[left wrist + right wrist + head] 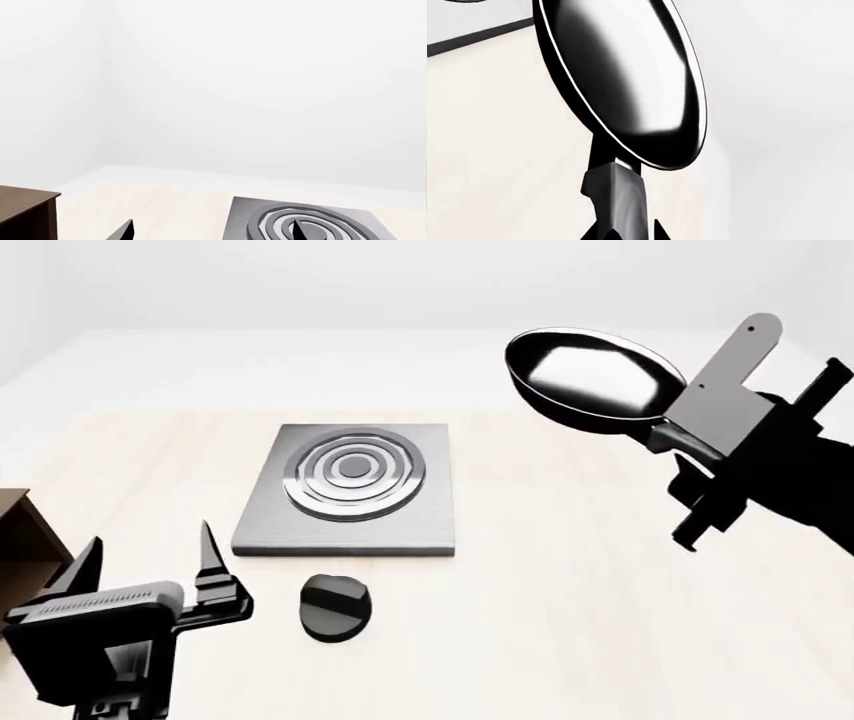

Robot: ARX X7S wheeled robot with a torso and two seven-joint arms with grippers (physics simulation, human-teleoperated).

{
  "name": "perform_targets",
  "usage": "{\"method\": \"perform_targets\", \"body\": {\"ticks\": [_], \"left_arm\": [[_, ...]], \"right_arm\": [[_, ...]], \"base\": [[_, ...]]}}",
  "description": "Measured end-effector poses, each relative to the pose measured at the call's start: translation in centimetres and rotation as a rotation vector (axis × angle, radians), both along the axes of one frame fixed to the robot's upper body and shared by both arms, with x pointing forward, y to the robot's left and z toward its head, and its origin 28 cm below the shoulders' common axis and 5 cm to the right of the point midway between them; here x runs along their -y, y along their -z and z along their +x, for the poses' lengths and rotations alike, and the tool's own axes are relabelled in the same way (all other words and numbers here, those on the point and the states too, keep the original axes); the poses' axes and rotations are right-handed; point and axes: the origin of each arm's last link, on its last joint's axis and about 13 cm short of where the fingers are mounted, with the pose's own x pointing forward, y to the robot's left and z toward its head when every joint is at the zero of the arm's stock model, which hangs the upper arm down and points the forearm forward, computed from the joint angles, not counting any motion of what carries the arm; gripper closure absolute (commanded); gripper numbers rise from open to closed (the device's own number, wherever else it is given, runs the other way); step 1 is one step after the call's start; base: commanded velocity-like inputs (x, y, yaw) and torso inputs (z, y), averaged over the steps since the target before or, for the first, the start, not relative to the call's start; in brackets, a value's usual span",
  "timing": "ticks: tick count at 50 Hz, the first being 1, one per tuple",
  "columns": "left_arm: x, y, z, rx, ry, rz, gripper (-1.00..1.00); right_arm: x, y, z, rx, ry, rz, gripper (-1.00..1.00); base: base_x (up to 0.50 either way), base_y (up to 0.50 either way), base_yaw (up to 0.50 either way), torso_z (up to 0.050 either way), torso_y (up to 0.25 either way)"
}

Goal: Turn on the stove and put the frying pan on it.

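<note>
The stove (350,490) is a flat grey plate with dark ring burner on the pale table; its round black knob (334,607) lies just in front. The frying pan (587,375), black with a glossy inside, hangs in the air to the stove's right, held by its handle (617,200) in my right gripper (681,445), which is shut on it. My left gripper (147,560) stands open near the table's front left, left of the knob, holding nothing. In the left wrist view the stove (307,222) lies ahead of the open left gripper (210,234).
A brown wooden shelf (20,525) stands at the left edge beside my left arm; the same shelf (23,212) shows in the left wrist view. White walls lie behind the table.
</note>
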Motion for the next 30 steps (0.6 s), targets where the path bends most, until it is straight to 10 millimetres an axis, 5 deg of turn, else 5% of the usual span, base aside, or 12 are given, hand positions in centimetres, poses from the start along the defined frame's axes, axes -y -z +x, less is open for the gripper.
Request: {"method": "perform_targets", "body": {"ticks": [30], "left_arm": [[0.0,0.5,0.1,-0.011,0.009,-0.012,-1.0]], "right_arm": [[-6.4,-0.1,7.2,0.158,-0.166,0.112,1.0]], "base": [[0.0,0.0,0.0,0.0,0.002]]}}
